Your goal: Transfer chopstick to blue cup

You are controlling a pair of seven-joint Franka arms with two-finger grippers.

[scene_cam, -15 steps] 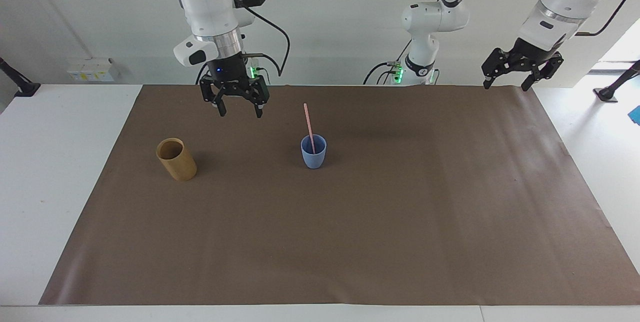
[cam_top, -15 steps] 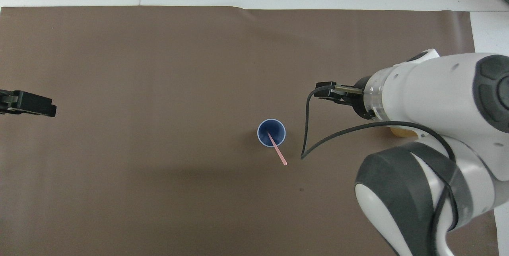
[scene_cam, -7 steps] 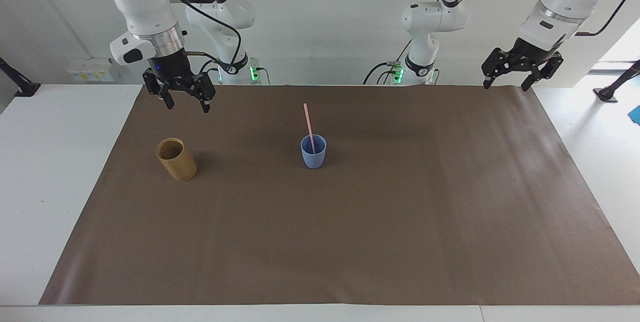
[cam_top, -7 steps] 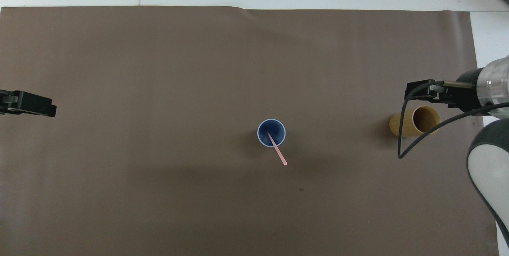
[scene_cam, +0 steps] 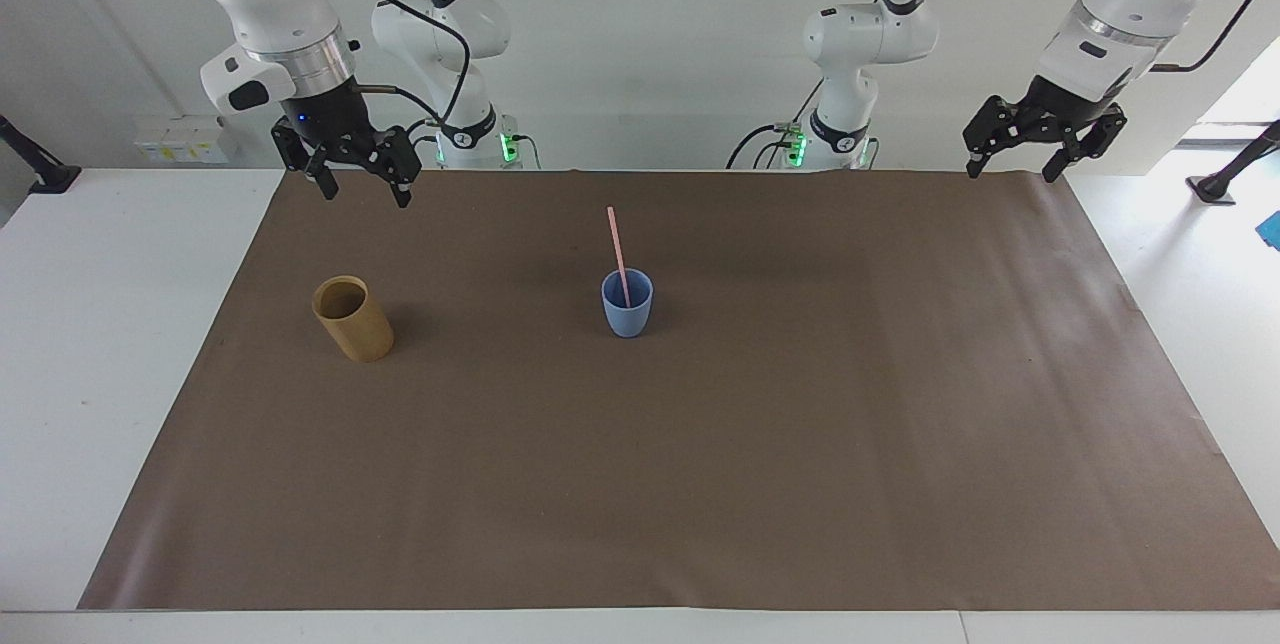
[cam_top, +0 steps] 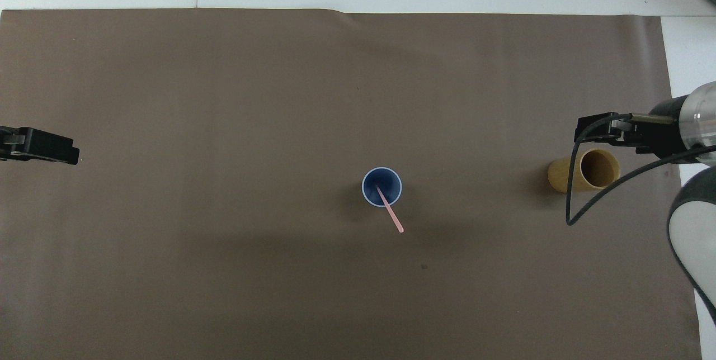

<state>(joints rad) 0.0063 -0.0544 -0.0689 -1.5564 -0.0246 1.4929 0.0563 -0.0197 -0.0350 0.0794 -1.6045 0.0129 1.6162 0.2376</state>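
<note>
The right end effector hangs released, its two fingers spread and nothing between them, above the side of the brown paper sheet at the right arm's end. Taking the blue cup as dial centre in the facing view, it sits at about 10 o'clock. The left end effector waits at about 2 o'clock on the same dial, also spread and empty, above the middle of the sheet's side at the left arm's end of the white counter. Below the right end effector, at 9 o'clock from dial centre, stands a tan bamboo-coloured cylindrical cup, upright and empty as far as its mouth shows. At dial centre stands the small matte periwinkle-blue tumbler, the blue cup. The thin, straight, pale pink chopstick is inside it, lower end on the cup floor, shaft resting on the rim. Its free end tilts toward 12 o'clock in the facing view and toward 5 o'clock in the overhead view. Only one stick is visible. Judged from this layout, the transfer is complete. Hazards: much of the stick projects above a small cup, so the load is probably top-heavy, and a brush from a passing arm or the right arm's loose black cable could tip the cup or flick the stick out. A shifted sheet could do the same. Both end effectors are well apart from the cup, so the present risk is low.
</note>
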